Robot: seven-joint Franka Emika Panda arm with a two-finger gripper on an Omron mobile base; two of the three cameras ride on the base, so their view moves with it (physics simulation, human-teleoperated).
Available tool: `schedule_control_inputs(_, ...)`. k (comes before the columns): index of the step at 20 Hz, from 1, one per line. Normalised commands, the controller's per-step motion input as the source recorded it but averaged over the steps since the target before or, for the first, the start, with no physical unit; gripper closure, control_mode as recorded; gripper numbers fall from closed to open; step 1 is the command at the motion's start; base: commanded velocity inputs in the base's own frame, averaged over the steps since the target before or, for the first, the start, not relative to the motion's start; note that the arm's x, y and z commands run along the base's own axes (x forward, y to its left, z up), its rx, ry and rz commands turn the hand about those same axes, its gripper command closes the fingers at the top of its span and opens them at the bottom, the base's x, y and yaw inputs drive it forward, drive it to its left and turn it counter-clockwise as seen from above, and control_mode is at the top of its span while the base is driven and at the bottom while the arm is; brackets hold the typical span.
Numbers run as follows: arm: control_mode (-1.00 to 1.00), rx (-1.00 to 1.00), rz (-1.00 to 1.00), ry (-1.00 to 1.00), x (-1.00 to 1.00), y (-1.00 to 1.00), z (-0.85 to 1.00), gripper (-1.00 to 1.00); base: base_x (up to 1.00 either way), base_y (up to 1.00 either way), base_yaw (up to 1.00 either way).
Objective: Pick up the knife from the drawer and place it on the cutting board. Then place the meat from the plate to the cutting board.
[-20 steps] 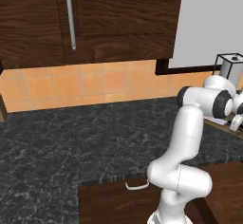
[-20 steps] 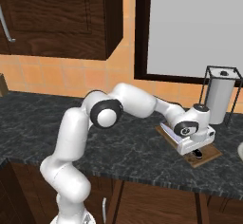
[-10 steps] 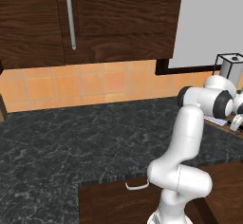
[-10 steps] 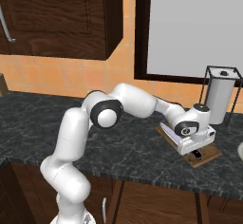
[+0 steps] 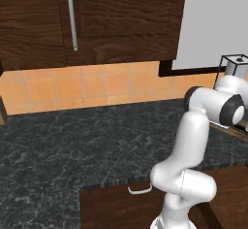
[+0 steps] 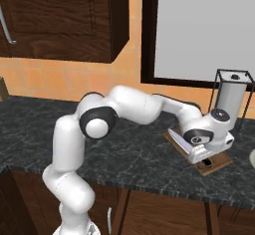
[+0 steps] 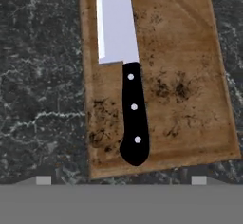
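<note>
the black-handled, silver-bladed knife lies flat on the brown wooden cutting board directly below the open, empty hand; the meat remains to move.

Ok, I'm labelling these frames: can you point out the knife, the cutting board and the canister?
knife (image 7: 134, 118): hand view, black handle.
cutting board (image 7: 190, 76): hand view, bare wood beside the blade.
canister (image 6: 230, 95): right base view, grey body.

The knife has a smooth, shiny metal blade and a glossy black handle with three small pale dots. Under it, the cutting board is brown wood, matt and marked with dark specks. Around that, the counter looks like dark speckled stone.
</note>
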Motion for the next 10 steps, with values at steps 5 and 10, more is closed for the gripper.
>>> schedule_control_inputs(5,-1.00,0.01,-0.09,-0.05,-0.79,0.43,0.43,-1.00,0.00,0.00,0.00)
schedule_control_inputs(10,-1.00,0.00,-0.18,0.02,-0.66,0.97,0.59,-1.00,0.00,0.00,0.00)
